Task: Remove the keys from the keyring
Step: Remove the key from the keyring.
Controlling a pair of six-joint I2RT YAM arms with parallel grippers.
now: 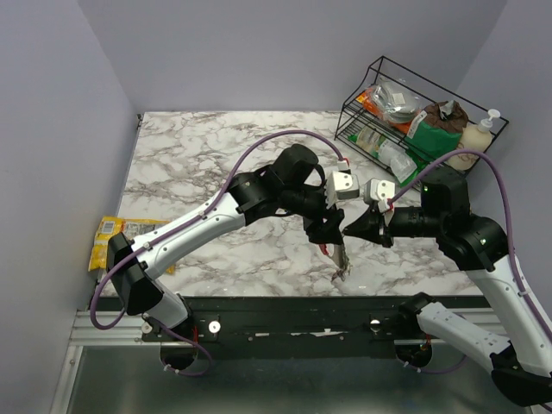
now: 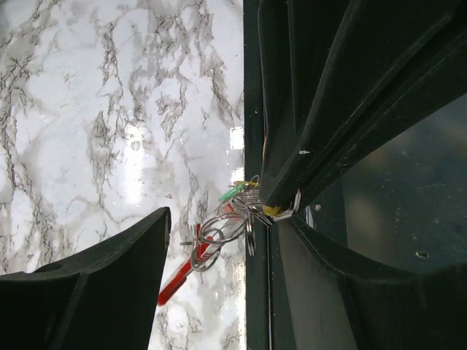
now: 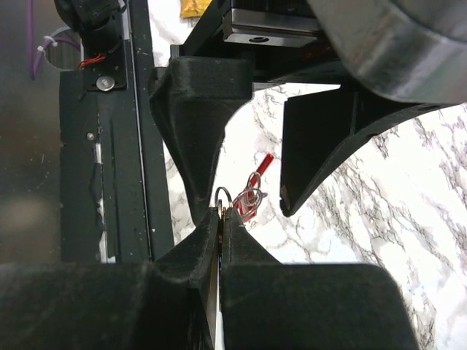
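My right fingers (image 3: 220, 219) pinch the keyring (image 2: 179, 281) by a wire loop; my left fingers (image 1: 326, 231) stand spread around the dangling keys (image 2: 233, 193).

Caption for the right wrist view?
Right pincer shut on a split ring; keys hang inside the open left pincer.

Keyring (image 2: 177, 283) with keys (image 2: 235, 192) hangs between left tool (image 1: 329, 231) and right tool (image 1: 349, 231), above worktop (image 1: 190, 155) near edge. Rack (image 1: 355, 112) in far-right corner; packet (image 1: 116, 237) at left edge.
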